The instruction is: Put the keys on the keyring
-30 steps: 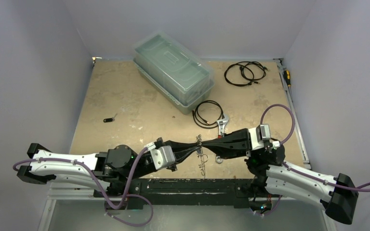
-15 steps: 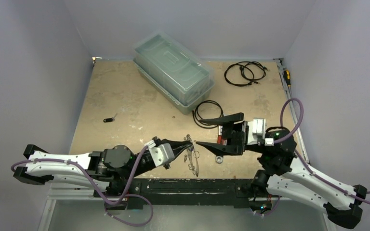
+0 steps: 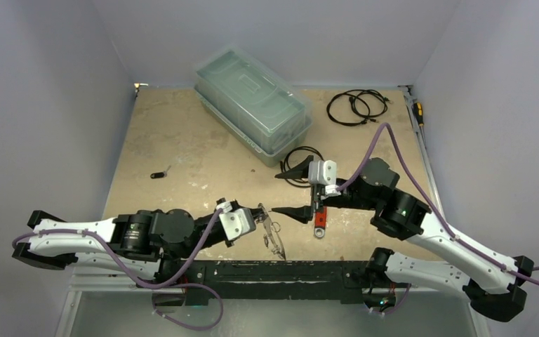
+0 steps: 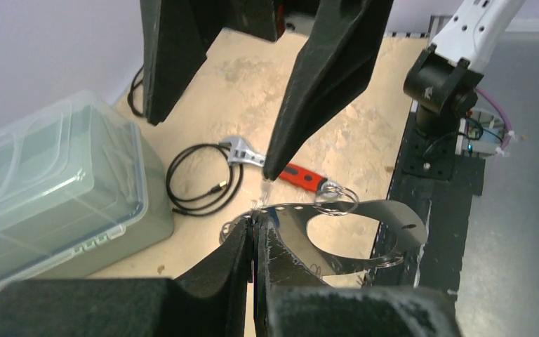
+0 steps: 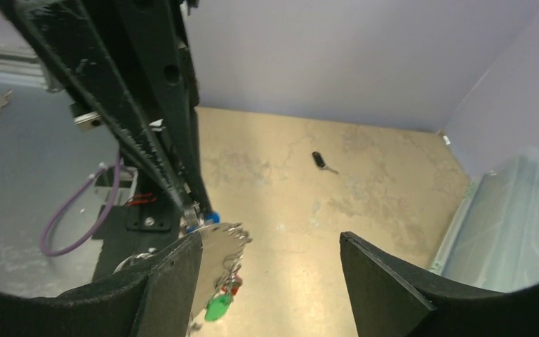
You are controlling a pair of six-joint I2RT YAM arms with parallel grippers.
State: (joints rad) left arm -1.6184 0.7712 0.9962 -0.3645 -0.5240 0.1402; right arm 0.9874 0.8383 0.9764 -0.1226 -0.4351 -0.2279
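Observation:
My left gripper (image 3: 260, 211) is shut on the rim of the keyring (image 3: 274, 237), a thin silvery loop that hangs tilted above the table's near edge. In the left wrist view the pads (image 4: 242, 242) pinch the keyring (image 4: 365, 210), which carries small split rings. Keys with a green tag (image 5: 217, 307) and a red tag (image 5: 237, 283) dangle from the keyring (image 5: 214, 256). My right gripper (image 3: 289, 192) stands open just right of the loop, nothing between its fingers (image 5: 393, 288). One black-tagged key (image 3: 158, 175) lies alone on the table at the left.
A red-handled wrench (image 3: 318, 222) lies under the right gripper. Beside it is a black coiled cable (image 3: 302, 163), with another cable (image 3: 354, 107) at the back right. A clear lidded box (image 3: 253, 102) stands at the back. Walls enclose the table on three sides.
My right gripper opened, let go at the keyring and moved down and toward the back of the table. The left arm drew back slightly left, still gripping the keyring.

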